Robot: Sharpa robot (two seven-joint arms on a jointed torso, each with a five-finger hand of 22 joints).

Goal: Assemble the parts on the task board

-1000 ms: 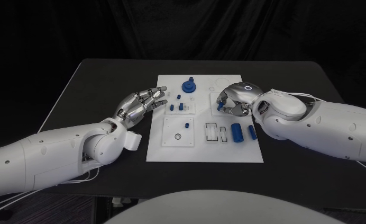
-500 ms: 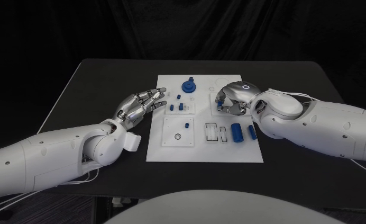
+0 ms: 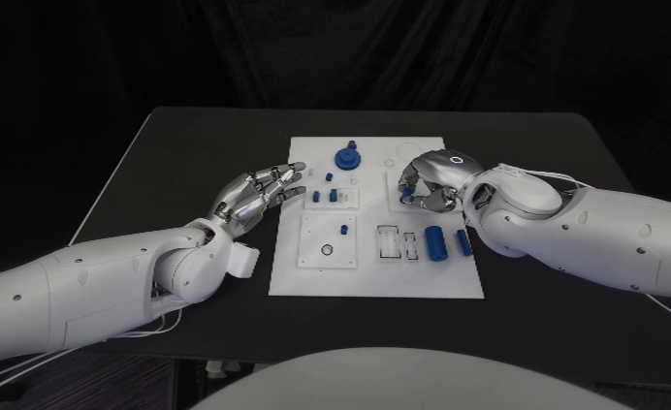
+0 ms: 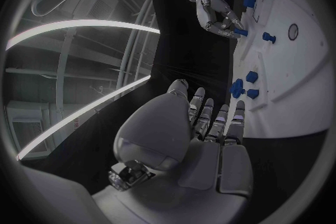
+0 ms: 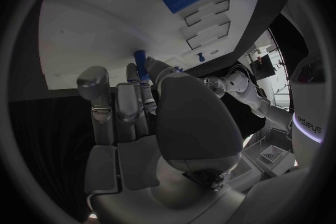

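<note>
The board (image 3: 375, 274) lies flat in the middle of the black counter (image 3: 168, 148), its long sides running from the near edge toward the far one. On it, near its far end, stands a blue knob (image 3: 345, 157); just nearer are three small blue pegs (image 3: 326, 196), two of them in a marked square. Toward the near right corner lie two blue cylinders (image 3: 436, 243) side by side, next to two rectangular slots (image 3: 388, 241). A small oval part (image 3: 326, 250) sits in a square on the near left.

The right hand (image 3: 431, 184) is over the board's right side, fingers curled, pinching a small blue pin (image 5: 140, 63) at its fingertips. The left hand (image 3: 257, 196) hovers just off the board's left edge, fingers spread and holding nothing.

Black drapery (image 3: 335, 22) hangs behind the counter.
</note>
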